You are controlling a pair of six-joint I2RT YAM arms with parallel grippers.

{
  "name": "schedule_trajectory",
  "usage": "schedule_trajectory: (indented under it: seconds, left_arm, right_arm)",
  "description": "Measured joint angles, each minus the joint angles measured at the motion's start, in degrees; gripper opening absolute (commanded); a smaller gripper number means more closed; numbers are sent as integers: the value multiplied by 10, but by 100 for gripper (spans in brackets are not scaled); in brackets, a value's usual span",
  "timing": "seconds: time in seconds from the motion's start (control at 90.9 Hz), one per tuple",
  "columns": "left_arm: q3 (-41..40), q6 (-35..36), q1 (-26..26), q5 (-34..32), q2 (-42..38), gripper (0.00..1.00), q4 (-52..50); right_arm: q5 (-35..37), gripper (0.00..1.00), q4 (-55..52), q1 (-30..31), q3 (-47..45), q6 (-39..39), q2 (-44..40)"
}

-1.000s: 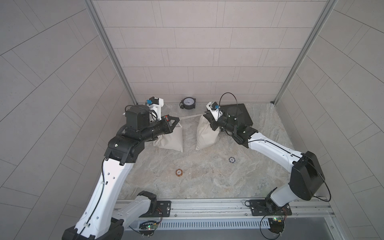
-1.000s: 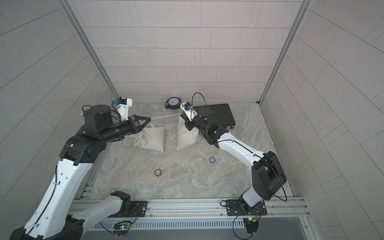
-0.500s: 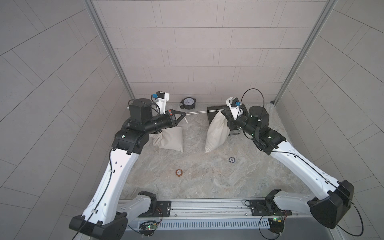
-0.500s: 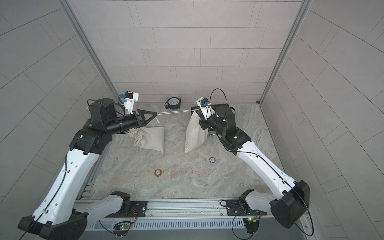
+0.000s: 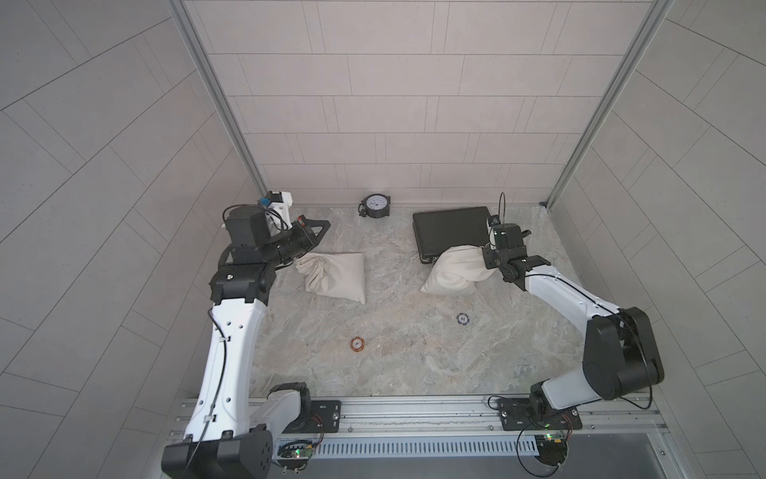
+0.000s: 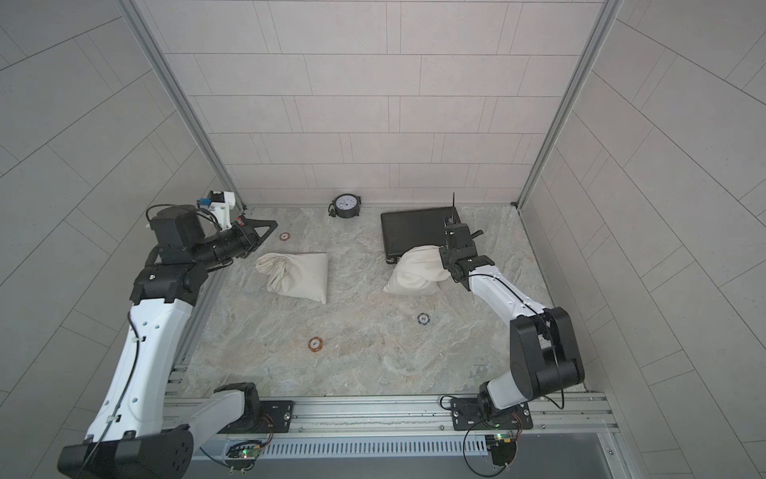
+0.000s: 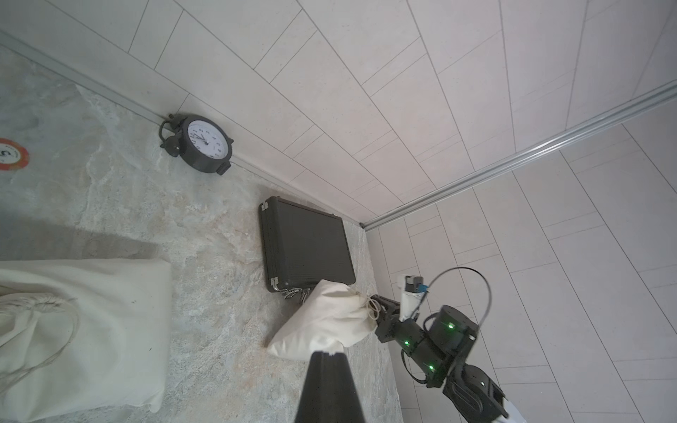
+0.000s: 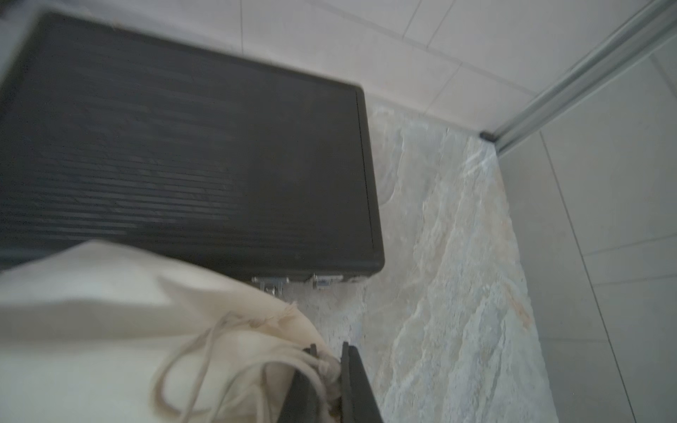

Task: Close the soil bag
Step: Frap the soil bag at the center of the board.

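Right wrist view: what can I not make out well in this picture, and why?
- Bag: blurred; its gathered neck is partly hidden between the fingers of the right gripper.
- Black case: blurred, cut off by the picture's edge; the bag covers part of its near side.
- Cord: blurred; where its ends go cannot be told.

We are eyeing the black case [image 5: 449, 231] from overhead in both top views, close-up from the right wrist.
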Motion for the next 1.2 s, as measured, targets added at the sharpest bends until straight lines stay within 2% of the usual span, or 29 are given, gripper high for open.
schedule_trajectory:
  seconds: [0.121, 0.209, 0.308, 0.473, 0.561, 0.759, 0.88, 0.98, 1.2]
  left_arm:
    - [0, 12, -4, 12, -7, 0, 0]
    - [-1, 20, -21, 12, -3, 0, 0]
    - [-16, 23, -70, 2, -5, 14, 2]
    - [-78, 21, -178, -47, -8, 37, 30]
    - [-105, 24, -233, -74, 1, 46, 49]
    - [-142, 84, -341, -125, 39, 66, 149]
    - [-156, 150, -409, -160, 68, 70, 209]
    - [-157, 197, -446, -179, 99, 70, 256]
    - [-167, 260, -454, -220, 155, 65, 344]
  right_arm:
    - [10, 6, -15, 35, 0, 1, 17]
    - [-5, 5, -12, 60, -2, -3, -6]
    - [-67, 0, 3, 79, -9, -13, -64]
    - [-183, 0, 45, 102, -9, -20, -154]
    - [-229, 0, 49, 116, -3, -23, -170]
    - [-294, 0, 48, 142, 0, -24, -176]
    - [-311, 0, 46, 154, 2, -23, -179]
    - [-320, 0, 44, 162, 6, -21, -181]
    - [-331, 0, 40, 167, 6, -16, -193]
